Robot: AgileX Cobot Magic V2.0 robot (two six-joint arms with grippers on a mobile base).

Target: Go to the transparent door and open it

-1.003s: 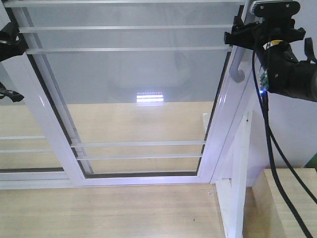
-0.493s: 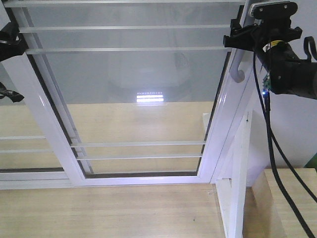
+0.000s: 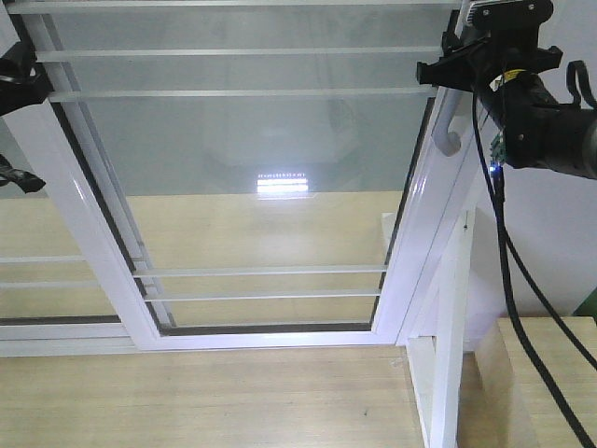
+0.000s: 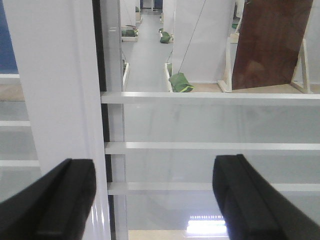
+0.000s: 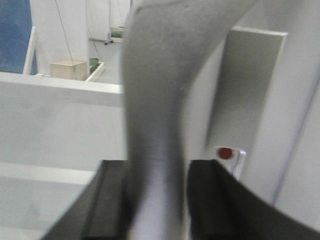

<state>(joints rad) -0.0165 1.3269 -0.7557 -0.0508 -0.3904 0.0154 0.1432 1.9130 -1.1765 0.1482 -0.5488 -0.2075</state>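
Note:
The transparent door (image 3: 261, 140) fills the front view, a clear pane in a white frame with thin white bars. Its curved grey handle (image 3: 450, 121) hangs on the right stile. My right gripper (image 3: 446, 70) sits on the upper part of that handle. In the right wrist view the handle (image 5: 155, 100) runs between the two black fingers (image 5: 112, 200), which press on both its sides. My left gripper (image 3: 23, 129) is at the door's left stile. In the left wrist view it (image 4: 155, 200) stands open, with only glass and bars behind the gap.
A white jamb post (image 3: 452, 308) stands right of the door. A handle-less glass panel (image 3: 47, 243) lies behind on the left. Pale wooden floor (image 3: 205, 401) runs below. A black cable (image 3: 508, 261) hangs from the right arm. A red-dotted latch (image 5: 226, 153) sits beside the handle.
My right gripper has crept slightly to the left at the handle. The door and the left gripper have not visibly moved.

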